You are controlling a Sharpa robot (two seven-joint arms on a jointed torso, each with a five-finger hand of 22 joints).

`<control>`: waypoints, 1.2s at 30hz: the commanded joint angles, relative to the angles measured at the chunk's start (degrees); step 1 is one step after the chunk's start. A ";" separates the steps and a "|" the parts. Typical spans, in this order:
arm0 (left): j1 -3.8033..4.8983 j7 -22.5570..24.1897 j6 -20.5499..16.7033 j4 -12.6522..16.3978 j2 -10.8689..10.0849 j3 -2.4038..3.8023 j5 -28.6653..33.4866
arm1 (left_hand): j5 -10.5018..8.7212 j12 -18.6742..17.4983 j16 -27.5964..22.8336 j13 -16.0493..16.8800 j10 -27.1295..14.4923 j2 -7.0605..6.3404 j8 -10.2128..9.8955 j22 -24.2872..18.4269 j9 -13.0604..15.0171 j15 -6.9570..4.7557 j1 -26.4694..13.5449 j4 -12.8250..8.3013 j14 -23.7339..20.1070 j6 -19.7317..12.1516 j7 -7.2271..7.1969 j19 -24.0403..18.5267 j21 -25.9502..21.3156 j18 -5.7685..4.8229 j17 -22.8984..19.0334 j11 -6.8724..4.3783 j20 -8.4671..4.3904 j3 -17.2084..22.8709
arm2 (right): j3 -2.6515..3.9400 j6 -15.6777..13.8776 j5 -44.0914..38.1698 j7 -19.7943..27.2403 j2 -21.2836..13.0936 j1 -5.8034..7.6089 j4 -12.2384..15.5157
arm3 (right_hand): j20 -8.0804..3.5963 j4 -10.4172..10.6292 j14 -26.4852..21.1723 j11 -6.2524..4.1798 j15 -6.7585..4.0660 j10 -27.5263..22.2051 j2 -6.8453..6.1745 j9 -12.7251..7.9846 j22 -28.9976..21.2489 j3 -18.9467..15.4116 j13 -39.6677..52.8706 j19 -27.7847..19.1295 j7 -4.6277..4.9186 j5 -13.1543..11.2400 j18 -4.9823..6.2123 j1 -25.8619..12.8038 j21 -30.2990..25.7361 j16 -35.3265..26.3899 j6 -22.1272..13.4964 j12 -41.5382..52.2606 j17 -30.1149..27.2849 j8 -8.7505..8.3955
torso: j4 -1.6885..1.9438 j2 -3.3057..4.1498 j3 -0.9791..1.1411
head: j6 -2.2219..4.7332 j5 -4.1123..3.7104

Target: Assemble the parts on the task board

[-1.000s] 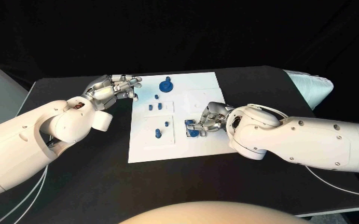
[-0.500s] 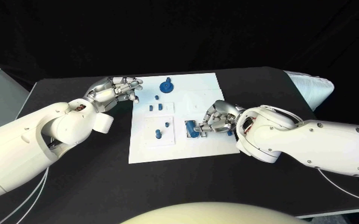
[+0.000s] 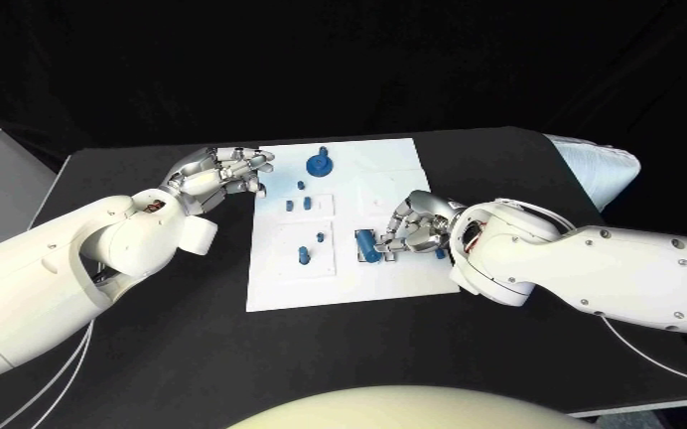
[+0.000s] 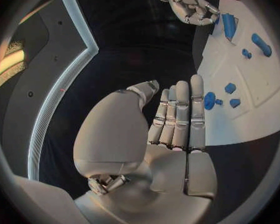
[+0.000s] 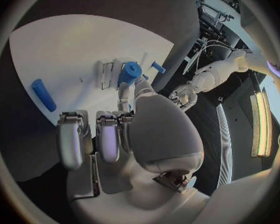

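Note:
The white task board [image 3: 394, 176] lies mid-table. My right hand [image 3: 418, 224] is over its right side and has a blue part [image 3: 369, 245] beside its fingertips, on the board. In the right wrist view that blue part [image 5: 129, 73] sits at the thumb tip beside a recess in the board, and a blue rod [image 5: 43, 94] lies loose farther off. My left hand [image 3: 223, 175] hovers at the board's far left corner with straight fingers [image 4: 177, 114] and holds nothing. A large blue knob [image 3: 318, 164] and small blue pegs [image 3: 297, 205] stand on the board's left half.
A pale cloth-like object [image 3: 595, 166] lies at the table's far right edge. The black table [image 3: 172, 330] stretches in front of and to the left of the board. Two more blue pieces [image 3: 305, 255] stand in a recess near the board's front left.
My right hand has shifted slightly to the right, and the blue part has stayed on the board by its fingertips. The left hand has stayed in place.

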 commanded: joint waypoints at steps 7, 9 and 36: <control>-0.06 0.33 0.48 0.23 -0.04 0.02 0.35 | 0.32 0.30 -0.38 -0.05 -0.28 0.31 -0.37 -0.06 -0.08 0.01 0.04 0.37 0.41 -0.05 -0.08 0.56 -0.37 0.33 -0.01 0.08 -0.01 0.01 | -0.02 1.67 -1.65 -1.04 1.43 -0.22 -0.99 | -0.67 -0.07 5.97 -0.54 -0.66 5.66 -0.70 -0.12 14.19 0.69 14.66 5.39 -0.53 -0.09 -0.60 1.75 0.47 0.24 0.26 0.42 15.09 0.35 | 0.00 -0.04 -0.05 | -0.44 0.29; -0.06 0.33 0.48 0.24 -0.05 0.02 0.35 | 0.32 0.30 -0.38 -0.05 -0.28 0.31 -0.37 -0.06 -0.08 0.01 0.04 0.37 0.41 -0.05 -0.08 0.56 -0.37 0.33 -0.01 0.08 -0.01 0.01 | -0.02 1.66 -1.84 -1.14 1.59 -0.28 -1.06 | -0.68 -0.07 5.97 -0.55 -0.67 5.66 -0.77 -0.13 14.19 0.73 14.66 5.39 -0.54 -0.15 -0.60 1.87 0.47 0.24 0.29 0.41 15.09 0.36 | -0.04 -0.04 -0.03 | -0.50 0.32; -0.06 0.23 0.45 0.39 -0.27 0.02 0.40 | 0.33 0.36 -0.41 -0.08 -0.37 0.37 -0.39 -0.25 -0.08 0.01 0.11 0.63 0.39 -0.11 -0.07 0.70 -0.63 0.33 0.00 0.09 0.00 -0.03 | -0.04 0.47 -3.85 -2.23 3.74 -1.01 -2.37 | -0.85 0.08 5.97 -0.73 -0.85 5.85 -1.39 -0.24 14.23 1.65 14.89 5.41 -0.72 -0.80 -0.63 3.43 0.63 0.24 0.73 0.75 15.09 0.56 | -0.02 -0.09 0.01 | -0.84 0.21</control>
